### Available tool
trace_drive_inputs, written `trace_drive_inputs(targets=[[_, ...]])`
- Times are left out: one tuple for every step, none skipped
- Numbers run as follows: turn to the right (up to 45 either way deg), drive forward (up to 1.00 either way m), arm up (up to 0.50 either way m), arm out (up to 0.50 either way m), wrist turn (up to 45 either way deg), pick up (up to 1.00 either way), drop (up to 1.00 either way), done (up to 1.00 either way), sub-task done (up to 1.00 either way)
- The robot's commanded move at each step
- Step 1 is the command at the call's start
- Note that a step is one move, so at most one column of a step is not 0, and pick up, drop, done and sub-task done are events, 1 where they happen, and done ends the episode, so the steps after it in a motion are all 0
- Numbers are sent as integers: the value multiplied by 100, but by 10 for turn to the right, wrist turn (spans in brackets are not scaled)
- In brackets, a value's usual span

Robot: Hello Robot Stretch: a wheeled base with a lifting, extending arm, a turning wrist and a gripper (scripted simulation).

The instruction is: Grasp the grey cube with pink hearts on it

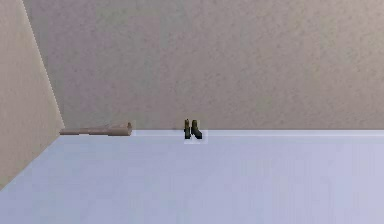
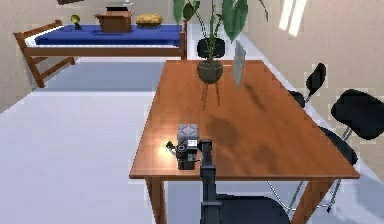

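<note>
A small grey cube point(image 2: 187, 131) with faint pinkish marks stands on the brown wooden table point(image 2: 260, 125), near its left edge in the arm side view. The gripper point(image 2: 177, 149) hangs just on the near side of the cube, at the end of the dark arm point(image 2: 207, 172) that rises from the bottom edge. The cube rests on the tabletop right behind the fingers, so I cannot tell whether the gripper holds anything or touches the cube.
A potted plant point(image 2: 210, 68) and a grey upright panel point(image 2: 240, 62) stand at the table's far end. Black chairs point(image 2: 352, 112) line its right side. A blue bed point(image 2: 110, 38) lies far back. In the forward view a bat-like stick point(image 1: 97, 130) and a small dark object point(image 1: 193, 129) lie by the wall.
</note>
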Motion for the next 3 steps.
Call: trace_drive_inputs(targets=[[0, 0, 0, 0, 0, 100, 0, 0, 0], [0, 0, 10, 0, 0, 0, 0, 0, 0], [0, 0, 0, 0, 0, 0, 0, 100, 0]])
